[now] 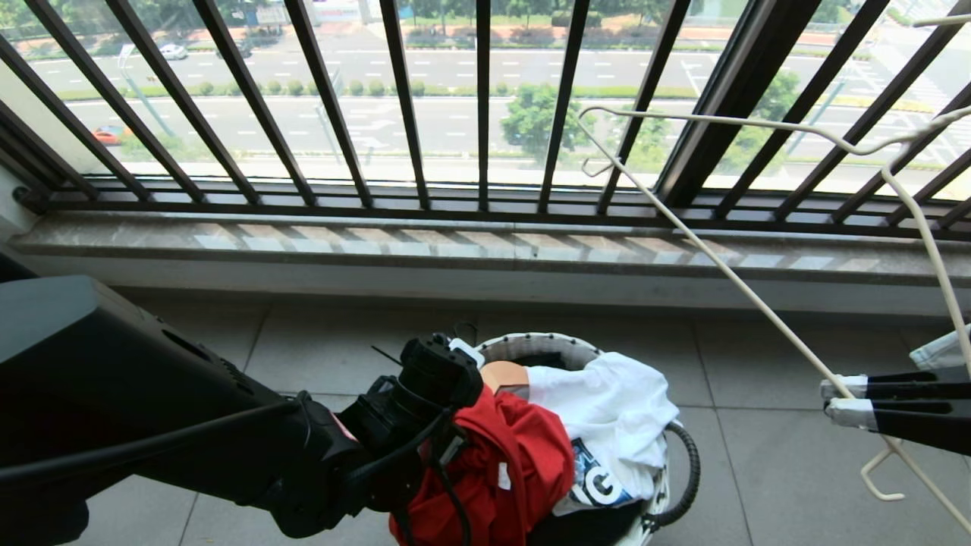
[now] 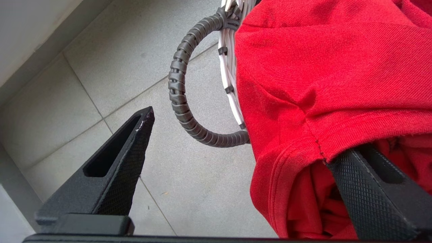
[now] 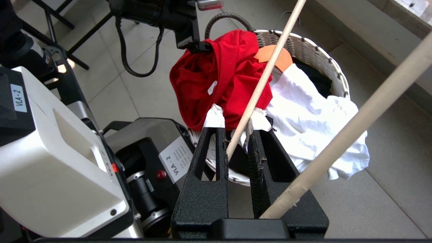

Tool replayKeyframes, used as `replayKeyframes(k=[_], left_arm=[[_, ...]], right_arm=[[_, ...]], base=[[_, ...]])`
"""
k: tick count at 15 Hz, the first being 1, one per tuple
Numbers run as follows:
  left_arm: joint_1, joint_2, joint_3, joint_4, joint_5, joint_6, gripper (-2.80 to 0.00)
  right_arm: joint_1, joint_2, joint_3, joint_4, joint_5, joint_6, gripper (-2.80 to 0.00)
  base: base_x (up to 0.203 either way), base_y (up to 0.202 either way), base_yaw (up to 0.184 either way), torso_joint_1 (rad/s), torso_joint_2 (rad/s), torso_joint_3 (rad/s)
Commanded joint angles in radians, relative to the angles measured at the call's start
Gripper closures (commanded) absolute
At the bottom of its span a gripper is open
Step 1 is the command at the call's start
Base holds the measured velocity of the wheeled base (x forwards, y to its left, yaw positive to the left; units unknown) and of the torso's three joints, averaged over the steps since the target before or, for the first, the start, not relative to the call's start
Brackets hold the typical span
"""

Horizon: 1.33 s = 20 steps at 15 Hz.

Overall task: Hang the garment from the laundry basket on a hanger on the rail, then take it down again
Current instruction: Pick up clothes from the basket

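The red shirt (image 1: 508,462) lies heaped over the near-left rim of the basket (image 1: 531,345), which stands on the tiled floor (image 1: 796,470) below the window sill (image 1: 485,254) and the black window bars (image 1: 485,106). Beside it in the basket a white garment (image 1: 607,409) with a blue print spills over the right side, and an orange patch (image 1: 504,375) and something black show underneath. The left gripper (image 2: 243,148) reaches down at the shirt from the left, its jaws spread wide: one finger (image 2: 368,189) is tucked under the shirt's hem, the other finger (image 2: 128,158) hangs free over the floor, with the basket's dark loop handle (image 2: 182,98) between the gripper and the rim. The right gripper (image 1: 834,402) is off to the right, well apart from the basket, its taped jaws pinching the thin wire of the hanger (image 1: 728,265). The hanger slants across the view in front of the bars, and in the right wrist view its wire crosses in front of the basket and both garments.
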Motion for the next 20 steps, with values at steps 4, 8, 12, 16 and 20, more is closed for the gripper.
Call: replayKeyframes(k=[4, 8, 12, 16, 20], left_arm=[[-0.006, 0.032, 0.006, -0.067, -0.033, -0.004, -2.80], [-0.004, 0.063, 0.017, -0.154, -0.056, -0.001, -2.80], [-0.006, 0.047, 0.024, -0.156, -0.112, -0.008, -2.80], [-0.004, 0.046, 0.026, -0.156, -0.111, -0.005, -2.80], [-0.004, 0.038, 0.026, -0.156, -0.111, -0.003, 0.00]], right_arm=[[-0.001, -0.001, 0.000, 0.002, 0.005, -0.003, 0.00], [-0.001, 0.001, 0.000, 0.000, 0.005, -0.003, 0.00], [-0.001, -0.001, 0.000, 0.002, 0.005, -0.003, 0.00], [-0.001, -0.001, 0.000, 0.001, 0.005, -0.003, 0.00], [-0.001, 0.001, 0.000, 0.002, 0.005, -0.003, 0.00]], base=[[0.000, 0.000, 0.000, 0.000, 0.00, 0.000], [0.000, 0.000, 0.000, 0.000, 0.00, 0.000], [0.000, 0.000, 0.000, 0.000, 0.00, 0.000], [0.000, 0.000, 0.000, 0.000, 0.00, 0.000], [0.000, 0.000, 0.000, 0.000, 0.00, 0.000]])
